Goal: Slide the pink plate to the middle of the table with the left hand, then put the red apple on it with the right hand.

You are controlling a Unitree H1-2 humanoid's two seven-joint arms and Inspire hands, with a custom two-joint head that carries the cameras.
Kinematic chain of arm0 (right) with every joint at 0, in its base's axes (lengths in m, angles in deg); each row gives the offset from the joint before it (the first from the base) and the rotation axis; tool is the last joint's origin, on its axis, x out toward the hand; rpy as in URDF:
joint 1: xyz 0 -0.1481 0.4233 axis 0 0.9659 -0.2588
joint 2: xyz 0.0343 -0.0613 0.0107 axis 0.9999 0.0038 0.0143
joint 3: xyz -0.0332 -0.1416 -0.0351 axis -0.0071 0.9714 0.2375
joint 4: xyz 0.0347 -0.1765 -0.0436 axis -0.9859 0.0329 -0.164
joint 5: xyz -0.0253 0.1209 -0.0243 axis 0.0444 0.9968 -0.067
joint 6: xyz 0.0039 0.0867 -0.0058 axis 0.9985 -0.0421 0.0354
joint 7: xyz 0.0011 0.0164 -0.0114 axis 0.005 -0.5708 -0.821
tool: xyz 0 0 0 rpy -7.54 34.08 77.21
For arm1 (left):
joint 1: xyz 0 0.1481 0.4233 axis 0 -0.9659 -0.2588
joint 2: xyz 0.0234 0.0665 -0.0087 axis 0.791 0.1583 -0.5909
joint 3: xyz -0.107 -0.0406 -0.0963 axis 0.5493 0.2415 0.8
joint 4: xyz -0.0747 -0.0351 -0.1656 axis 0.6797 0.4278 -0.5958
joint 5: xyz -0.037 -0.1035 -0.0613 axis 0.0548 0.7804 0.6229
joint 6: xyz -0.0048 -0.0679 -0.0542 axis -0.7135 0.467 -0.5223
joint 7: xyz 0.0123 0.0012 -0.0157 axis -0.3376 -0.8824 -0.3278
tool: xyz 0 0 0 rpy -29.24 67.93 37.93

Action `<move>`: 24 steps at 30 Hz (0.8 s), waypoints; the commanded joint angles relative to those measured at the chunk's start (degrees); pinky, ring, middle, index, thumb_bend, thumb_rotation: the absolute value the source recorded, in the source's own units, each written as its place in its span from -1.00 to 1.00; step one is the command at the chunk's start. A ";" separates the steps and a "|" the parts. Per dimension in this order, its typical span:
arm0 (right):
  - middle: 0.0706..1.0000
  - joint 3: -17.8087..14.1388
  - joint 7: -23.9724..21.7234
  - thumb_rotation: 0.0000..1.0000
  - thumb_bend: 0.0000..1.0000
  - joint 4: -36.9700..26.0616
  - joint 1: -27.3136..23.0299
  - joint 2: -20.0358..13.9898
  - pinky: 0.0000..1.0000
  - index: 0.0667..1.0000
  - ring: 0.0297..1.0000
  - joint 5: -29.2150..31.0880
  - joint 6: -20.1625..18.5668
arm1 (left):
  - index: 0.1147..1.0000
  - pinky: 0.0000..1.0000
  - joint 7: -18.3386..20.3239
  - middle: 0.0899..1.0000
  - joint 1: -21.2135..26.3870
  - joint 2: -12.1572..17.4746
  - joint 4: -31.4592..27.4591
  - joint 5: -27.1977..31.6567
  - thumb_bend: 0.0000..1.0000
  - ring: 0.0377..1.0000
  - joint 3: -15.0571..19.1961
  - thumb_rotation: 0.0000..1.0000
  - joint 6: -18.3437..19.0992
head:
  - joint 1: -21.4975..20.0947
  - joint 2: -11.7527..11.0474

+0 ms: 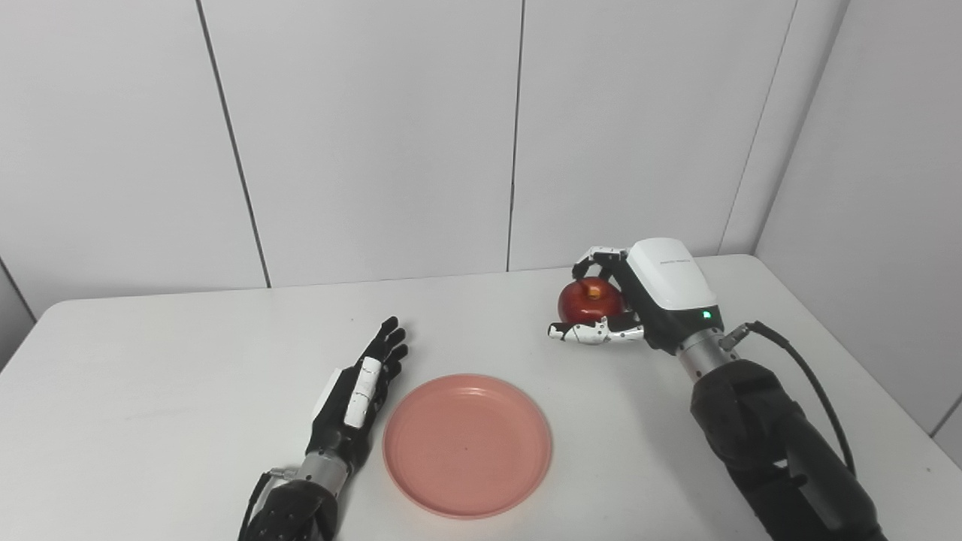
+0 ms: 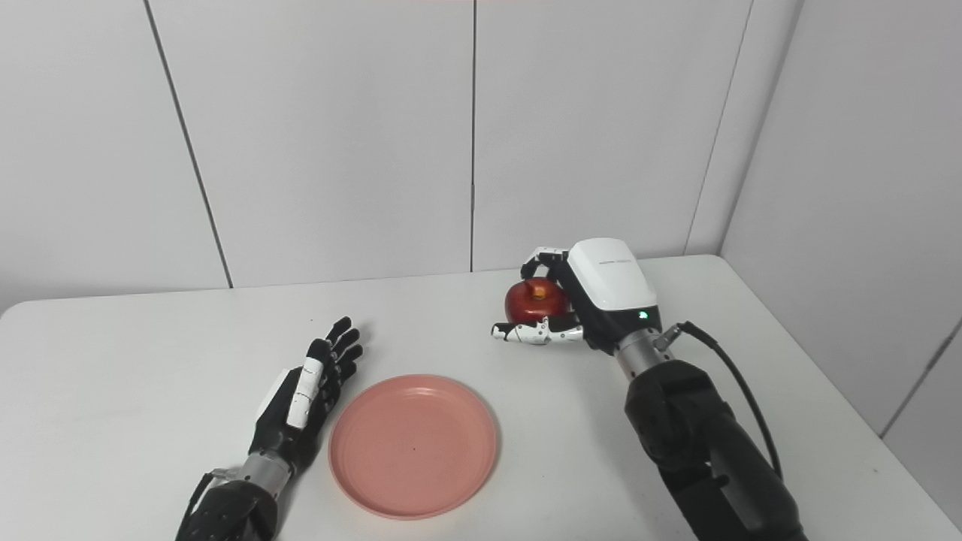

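Observation:
The pink plate lies empty on the white table, near the front and about mid-width. My left hand rests flat and open just left of the plate, fingers straight and pointing away, its edge close to the rim. At the back right, the red apple sits inside my right hand. The fingers curl over its far side and the thumb reaches across below its front. I cannot tell whether the apple still touches the table.
The table's far edge meets a white panelled wall right behind the apple. A black cable loops off the right forearm. The table's right edge runs close to that arm.

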 commanded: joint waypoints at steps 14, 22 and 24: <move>-0.40 3.09 -0.48 0.13 0.17 -2.21 -1.07 5.44 -0.67 0.08 -0.58 -0.90 3.87 | 0.91 0.99 -1.68 0.94 -2.54 -2.48 2.76 -1.28 0.83 0.93 -0.91 0.92 0.66 | 1.76 0.08; -0.36 6.79 -2.27 0.33 0.18 -1.57 -2.21 8.31 -0.66 0.10 -0.55 -2.97 4.70 | 0.88 1.00 -1.14 0.91 -2.27 -2.34 3.64 -1.02 0.80 0.93 -0.89 0.91 -0.05 | 1.69 0.05; -0.32 7.46 -2.20 0.39 0.19 -1.22 -2.24 8.93 -0.64 0.11 -0.53 -3.59 4.97 | 0.89 1.00 -1.10 0.92 -2.32 -2.34 3.55 -0.99 0.80 0.93 -0.91 0.91 0.04 | 1.61 0.06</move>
